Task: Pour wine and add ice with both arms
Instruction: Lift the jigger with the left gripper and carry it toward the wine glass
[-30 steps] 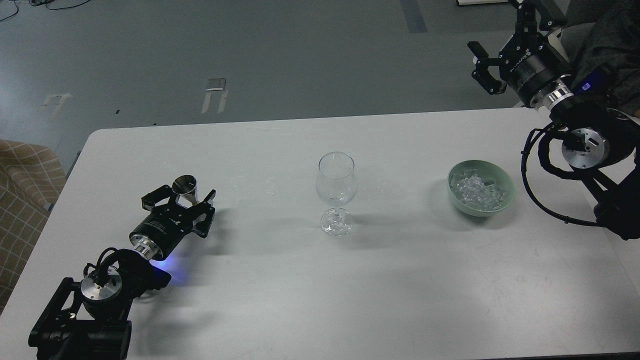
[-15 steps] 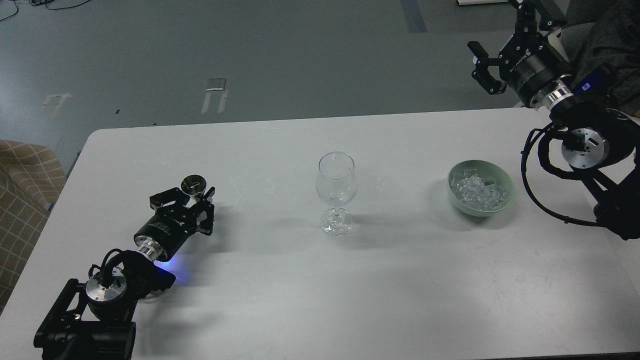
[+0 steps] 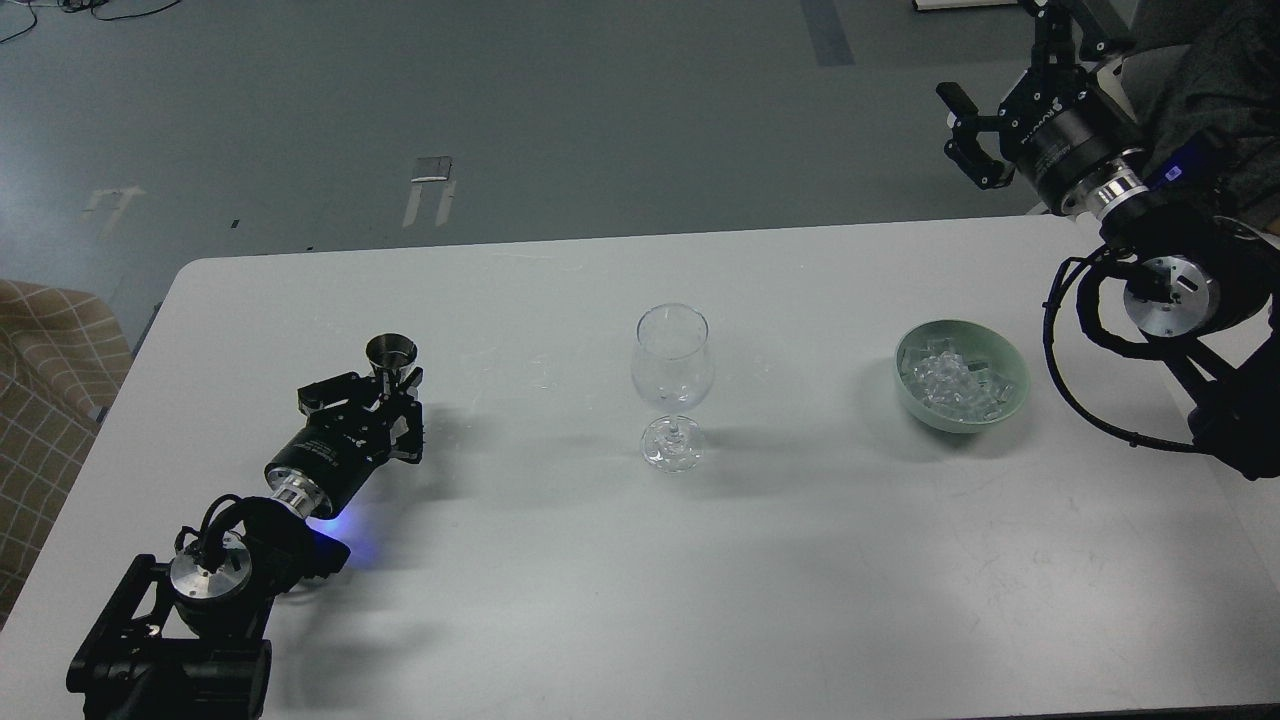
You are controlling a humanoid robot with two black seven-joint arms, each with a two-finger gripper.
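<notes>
An empty clear stemmed glass [image 3: 673, 365] stands upright at the table's middle. A pale green bowl [image 3: 950, 419] to its right holds a heap of clear ice cubes [image 3: 952, 380]. My left gripper [image 3: 386, 386] lies low over the table at the left. It is shut on a small metal cup [image 3: 391, 352], which stands about upright at its fingertips. My right gripper [image 3: 968, 132] is open and empty. It hangs high beyond the table's far right corner, above and behind the bowl.
The white table [image 3: 640, 580] has rounded far corners, with grey floor beyond its far edge. A checked tan cushion [image 3: 40, 380] sits past the table's left edge. My right arm's cable loop [image 3: 1075, 350] hangs close to the right of the bowl.
The metal cup has turned from tilted to about upright in my left gripper, which has shifted slightly right and away. The right arm has barely moved.
</notes>
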